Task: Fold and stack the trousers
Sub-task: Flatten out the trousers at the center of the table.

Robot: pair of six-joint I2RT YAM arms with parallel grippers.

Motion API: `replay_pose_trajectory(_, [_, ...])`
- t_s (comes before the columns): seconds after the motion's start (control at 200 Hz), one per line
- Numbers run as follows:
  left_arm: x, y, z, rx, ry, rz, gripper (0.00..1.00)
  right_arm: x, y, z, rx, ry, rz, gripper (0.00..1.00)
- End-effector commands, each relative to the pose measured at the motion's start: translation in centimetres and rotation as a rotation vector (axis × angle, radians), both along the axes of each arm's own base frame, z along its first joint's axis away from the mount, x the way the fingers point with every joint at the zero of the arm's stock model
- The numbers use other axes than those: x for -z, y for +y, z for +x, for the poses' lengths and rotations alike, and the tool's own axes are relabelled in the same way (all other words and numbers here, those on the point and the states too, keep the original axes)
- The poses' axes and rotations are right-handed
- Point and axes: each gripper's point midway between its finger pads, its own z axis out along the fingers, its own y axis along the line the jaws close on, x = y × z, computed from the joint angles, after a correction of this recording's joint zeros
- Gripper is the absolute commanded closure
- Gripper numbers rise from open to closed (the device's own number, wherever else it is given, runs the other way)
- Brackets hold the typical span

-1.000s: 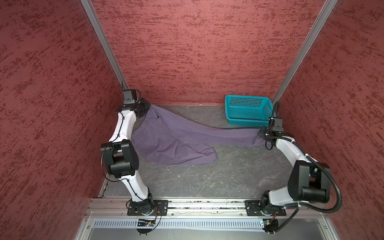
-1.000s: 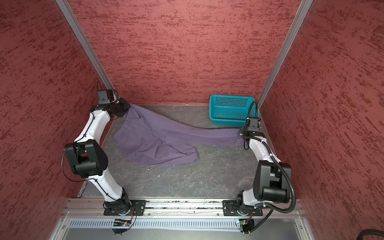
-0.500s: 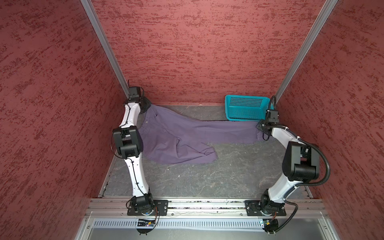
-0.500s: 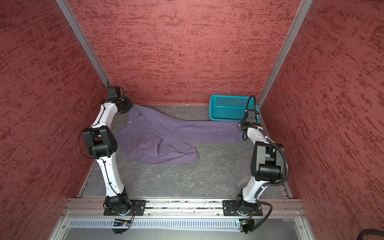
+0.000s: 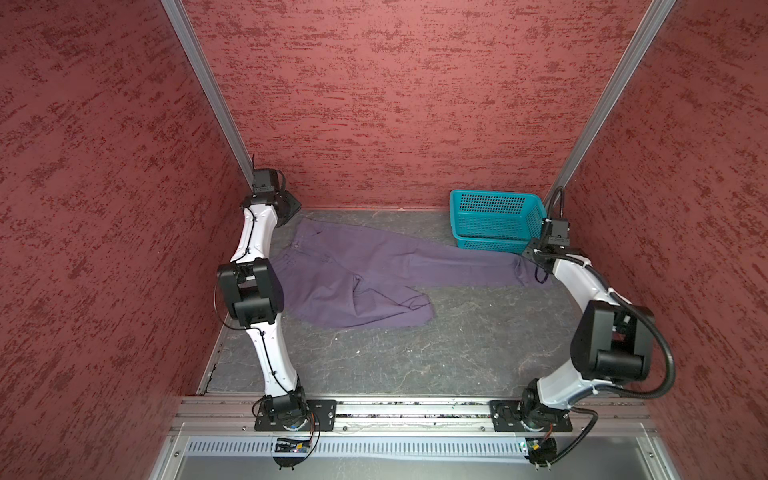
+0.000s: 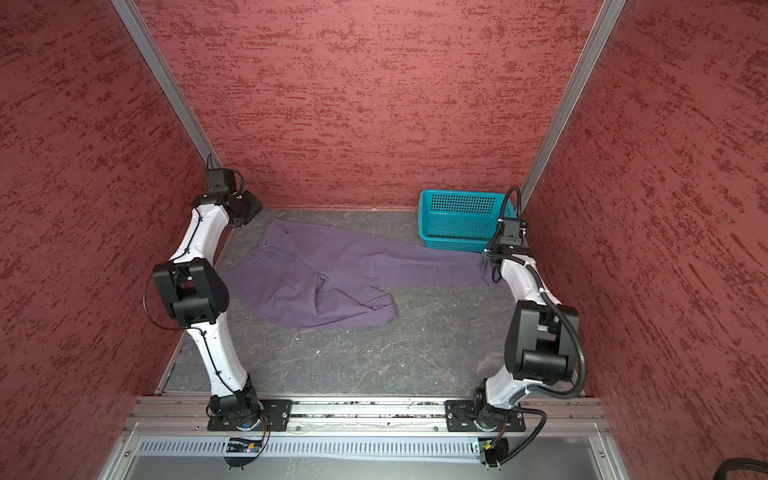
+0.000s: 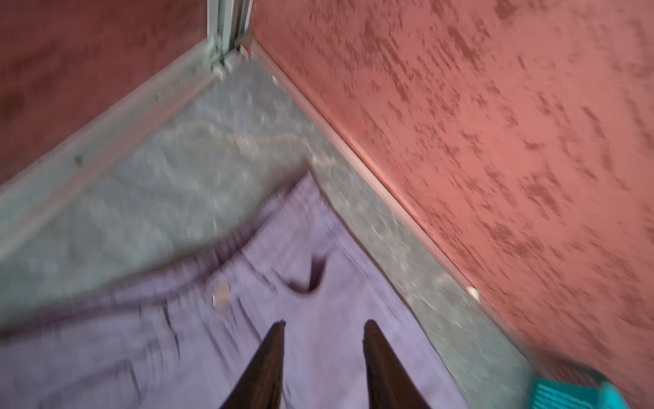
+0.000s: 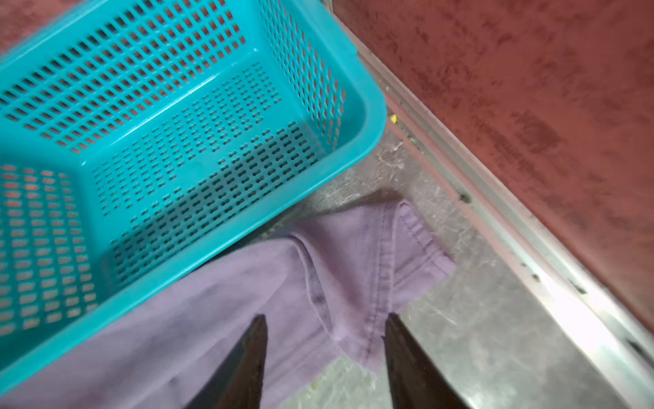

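White arm links (image 5: 272,357), black joints (image 5: 249,291), black cables (image 5: 669,365)

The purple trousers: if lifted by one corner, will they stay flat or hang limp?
Probably limp: the trousers lie in soft creases, partly doubled back. Likely light: thin cloth hugging the floor. Dragging would probably bunch them.

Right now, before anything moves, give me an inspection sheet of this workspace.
Surface: grey mottled table, no spills seen.
Job's things: purple trousers lying unfolded, one leg stretched long, the other bunched shorter.
Clutter: teal perforated basket in the back corner, nothing seen inside.
Grippers: left gripper and right gripper open, fingers over the cloth, nothing clamped.
Cables: black conduit looping off the right arm, clear of the trousers.
Surroundings: red textured walls, metal corner posts.
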Motion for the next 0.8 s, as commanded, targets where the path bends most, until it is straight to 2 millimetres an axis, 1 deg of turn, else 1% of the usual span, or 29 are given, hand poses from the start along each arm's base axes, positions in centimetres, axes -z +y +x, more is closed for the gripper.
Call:
replay_pose_trajectory(0.0, [-2.7,-2.9,-3.2,0.046,-0.091,-0.042,0.64,-2.1,5.3,-0.5,-0.159,-0.060,0.021,0.60])
replay_pose_trajectory(0.015, [-2.8,-3.1,-3.9,0.046,-0.101,-0.047,0.64,-1.8,6.3,-0.5,-0.185,-0.052,0.019,0.61])
replay_pose_trajectory(0.025, [-2.8,-3.2,-4.3,0.046,-0.104,-0.052,0.64,-2.5,7.2,-0.7,-0.208,-0.066,0.014,0.61])
replay_pose_trajectory(0.045, [-2.5,-3.5,-5.2,0.043,-0.102,-0.058,0.63,-2.5,8.6,-0.9,-0.245,-0.065,0.012,0.61])
replay_pose_trajectory(0.065, [-2.3,-3.6,-6.1,0.038,-0.098,-0.067,0.63,-2.1,10.1,-1.2,-0.286,-0.054,0.009,0.60])
replay_pose_trajectory(0.095, [-1.5,-3.7,-7.5,0.029,-0.078,-0.076,0.60,-1.5,12.3,-1.6,-0.349,-0.039,0.010,0.57])
replay_pose_trajectory(0.1, [-1.6,-3.7,-7.7,0.027,-0.080,-0.076,0.60,-1.3,12.8,-1.7,-0.363,-0.035,0.013,0.56])
replay_pose_trajectory(0.14, [-0.4,-3.6,-9.6,0.014,-0.048,-0.085,0.57,-0.2,15.7,-2.4,-0.443,-0.015,0.030,0.52])
replay_pose_trajectory(0.16, [-0.3,-3.6,-10.4,0.009,-0.043,-0.087,0.57,0.4,17.4,-2.9,-0.487,-0.004,0.041,0.50])
replay_pose_trajectory(0.175, [0.3,-3.7,-11.2,0.007,-0.026,-0.091,0.57,0.8,18.4,-3.2,-0.513,0.003,0.051,0.49])
replay_pose_trajectory(0.21, [1.4,-3.6,-12.6,-0.003,0.002,-0.094,0.64,2.0,21.0,-4.2,-0.579,0.024,0.076,0.47])
replay_pose_trajectory(0.225, [1.4,-3.5,-13.2,-0.006,0.005,-0.093,0.67,2.4,22.2,-4.7,-0.611,0.033,0.086,0.47])
replay_pose_trajectory(0.276, [2.5,-3.2,-15.3,-0.023,0.047,-0.082,0.75,3.7,25.5,-6.3,-0.695,0.058,0.113,0.46])
replay_pose_trajectory(0.286, [2.6,-3.1,-15.7,-0.029,0.053,-0.078,0.76,3.8,26.1,-6.6,-0.710,0.059,0.117,0.46])
replay_pose_trajectory(0.296, [2.9,-2.9,-16.1,-0.034,0.063,-0.076,0.77,4.7,26.7,-6.9,-0.724,0.081,0.119,0.46])
replay_pose_trajectory(0.311, [3.1,-2.7,-16.6,-0.042,0.073,-0.072,0.77,5.3,27.7,-7.5,-0.752,0.097,0.126,0.45])
replay_pose_trajectory(0.361, [4.0,-1.8,-18.3,-0.079,0.109,-0.069,0.78,6.7,30.5,-9.2,-0.836,0.129,0.136,0.42])
replay_pose_trajectory(0.446, [5.7,-0.4,-20.8,-0.150,0.144,-0.130,0.77,8.4,33.4,-11.0,-0.914,0.163,0.138,0.35])
replay_pose_trajectory(0.531, [7.6,0.2,-22.4,-0.197,0.152,-0.240,0.61,9.4,35.4,-11.5,-0.953,0.167,0.203,0.31])
replay_pose_trajectory(0.626, [9.4,0.5,-23.7,-0.225,0.180,-0.245,0.49,9.7,37.4,-11.2,-0.982,0.158,0.289,0.30])
replay_pose_trajectory(0.661, [9.9,0.4,-24.0,-0.227,0.192,-0.243,0.46,9.9,38.0,-11.0,-0.991,0.162,0.309,0.32])
replay_pose_trajectory(0.701, [10.6,0.4,-24.3,-0.232,0.206,-0.243,0.44,10.0,38.5,-10.8,-0.998,0.167,0.325,0.37])
replay_pose_trajectory(0.761, [11.7,0.2,-24.6,-0.236,0.226,-0.248,0.42,10.5,38.9,-10.7,-1.003,0.183,0.332,0.47])
replay_pose_trajectory(0.791, [12.3,0.2,-24.8,-0.238,0.239,-0.250,0.42,10.7,38.9,-10.6,-1.005,0.191,0.328,0.55])
